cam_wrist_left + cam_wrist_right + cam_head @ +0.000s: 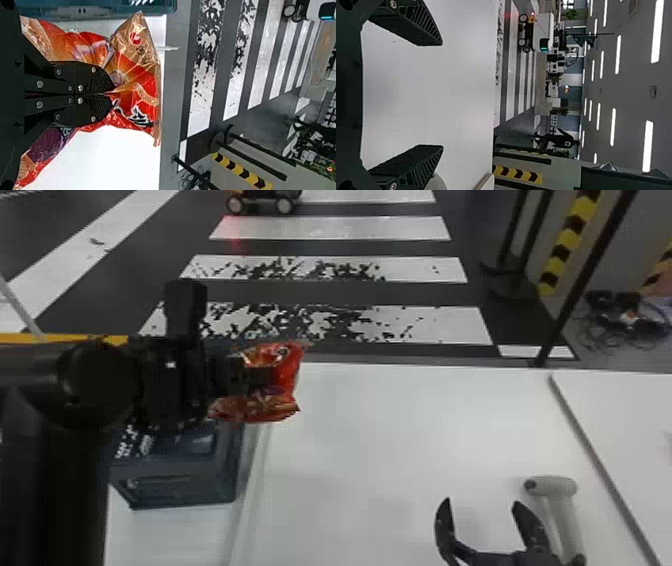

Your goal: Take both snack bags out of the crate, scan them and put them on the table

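From the head view, my left tool (107,94) pinches the middle of a red snack bag (288,376) at nine o'clock. It looks light, soft and slippery, so I'd squeeze gently there. The crate (200,489) is at eight. My right tool (482,502), wide open and empty, is near the scanner (564,510) at four.

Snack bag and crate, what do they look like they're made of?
The snack bag looks like thin, glossy plastic film, perhaps foil-lined: it creases sharply and catches bright highlights. The crate looks like hard, dark plastic, judging by its stiff walls and rim, though painted metal remains possible.
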### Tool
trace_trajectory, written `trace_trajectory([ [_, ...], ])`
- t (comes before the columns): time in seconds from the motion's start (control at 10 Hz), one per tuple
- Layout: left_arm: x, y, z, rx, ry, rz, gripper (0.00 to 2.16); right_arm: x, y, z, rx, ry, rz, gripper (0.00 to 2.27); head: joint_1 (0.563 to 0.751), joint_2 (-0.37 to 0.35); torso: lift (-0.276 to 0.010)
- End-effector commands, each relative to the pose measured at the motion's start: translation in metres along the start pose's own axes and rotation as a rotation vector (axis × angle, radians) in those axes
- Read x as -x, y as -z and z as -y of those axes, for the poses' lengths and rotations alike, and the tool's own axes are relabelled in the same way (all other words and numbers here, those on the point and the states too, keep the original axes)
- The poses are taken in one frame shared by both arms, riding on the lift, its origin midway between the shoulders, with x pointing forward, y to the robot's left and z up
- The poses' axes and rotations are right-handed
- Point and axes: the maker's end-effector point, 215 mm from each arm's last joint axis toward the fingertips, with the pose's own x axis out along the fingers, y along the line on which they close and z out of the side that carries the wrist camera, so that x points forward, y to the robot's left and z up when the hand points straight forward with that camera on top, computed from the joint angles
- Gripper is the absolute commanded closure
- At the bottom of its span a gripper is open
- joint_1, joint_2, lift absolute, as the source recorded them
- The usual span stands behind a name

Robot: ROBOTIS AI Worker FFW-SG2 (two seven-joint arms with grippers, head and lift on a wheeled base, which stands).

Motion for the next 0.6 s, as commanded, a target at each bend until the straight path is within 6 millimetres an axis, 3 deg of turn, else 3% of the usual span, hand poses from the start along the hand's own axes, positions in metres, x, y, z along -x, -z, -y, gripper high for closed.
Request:
trace_trajectory([
  [0.0, -0.006, 0.014, 0.029, 0.001, 0.036, -0.010, 2.14, 0.000, 0.000, 0.000, 0.002, 0.000, 0.000, 0.07, 0.695, 0.027, -0.094],
  [0.2, -0.015, 0.032, 0.072, 0.000, 0.089, -0.022, 2.14, 0.000, 0.001, 0.000, 0.001, 0.000, -0.002, 0.07, 0.695, -0.025, -0.094],
  [0.5, -0.029, 0.051, 0.107, -0.032, 0.087, 0.021, 2.14, 0.000, -0.001, 0.002, -0.001, 0.006, 0.005, 0.07, 0.695, -0.085, -0.094],
])
